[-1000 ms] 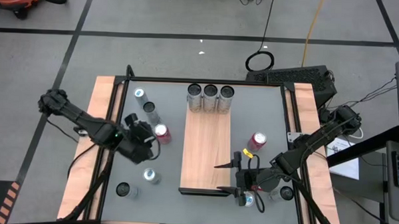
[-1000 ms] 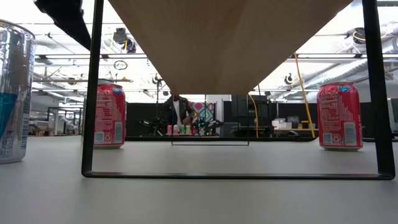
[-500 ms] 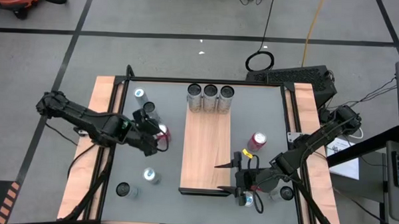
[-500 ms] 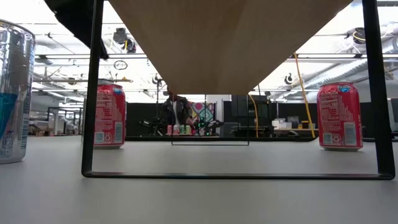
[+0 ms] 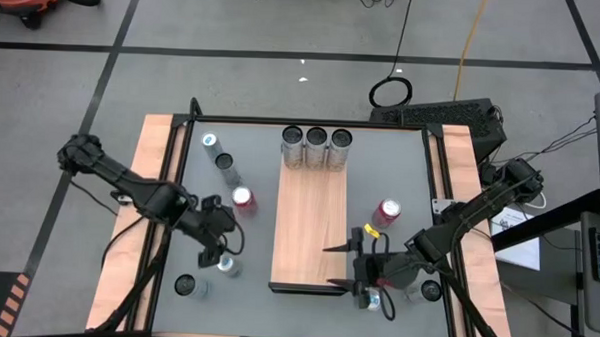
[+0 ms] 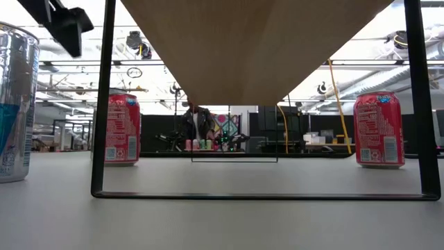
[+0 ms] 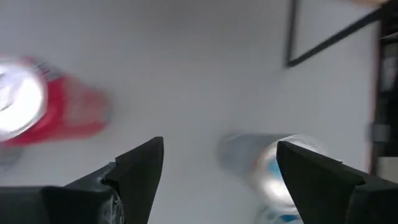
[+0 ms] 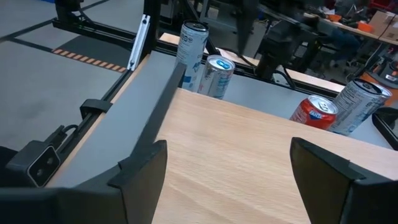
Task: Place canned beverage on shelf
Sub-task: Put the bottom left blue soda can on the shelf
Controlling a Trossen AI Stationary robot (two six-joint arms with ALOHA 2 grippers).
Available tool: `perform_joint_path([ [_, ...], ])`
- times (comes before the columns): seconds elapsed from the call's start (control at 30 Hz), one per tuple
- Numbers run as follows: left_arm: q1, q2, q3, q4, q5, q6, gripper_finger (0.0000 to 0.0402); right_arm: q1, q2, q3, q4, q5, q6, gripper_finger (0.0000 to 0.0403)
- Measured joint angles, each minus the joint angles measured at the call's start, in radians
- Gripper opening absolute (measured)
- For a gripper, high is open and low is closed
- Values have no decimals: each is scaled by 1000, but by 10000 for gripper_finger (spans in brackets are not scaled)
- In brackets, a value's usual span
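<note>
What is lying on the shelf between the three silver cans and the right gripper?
Nothing: in the high view the shelf is bare wood from the three silver cans to the open right gripper.

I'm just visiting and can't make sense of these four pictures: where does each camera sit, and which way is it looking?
High view: above the table, looking straight down on the long light-brown wooden shelf and both dark arms.
Low view: at tabletop height, looking under the shelf into the room; one dark arm part shows up top.
Left wrist view: on the left arm, looking down between its open left gripper.
Right wrist view: on the right arm, looking past its open right gripper across the shelf.
Shared: the red soda can left of the shelf shows in all four.
</note>
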Motion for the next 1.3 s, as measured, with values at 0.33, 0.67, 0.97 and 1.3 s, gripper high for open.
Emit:
perform_joint_path([
  [0.33,-156,52,0,91,-10,24,308,-10,0,0,0,-3,3,286],
  [0.67,-184,173,-1,90,-43,0,308,-10,0,0,1,-3,3,286],
  [0.97,-182,214,-1,92,-27,-8,298,-10,0,0,1,-4,3,286],
  [1.3,-182,226,2,96,4,-36,214,-10,0,0,1,-4,4,286],
])
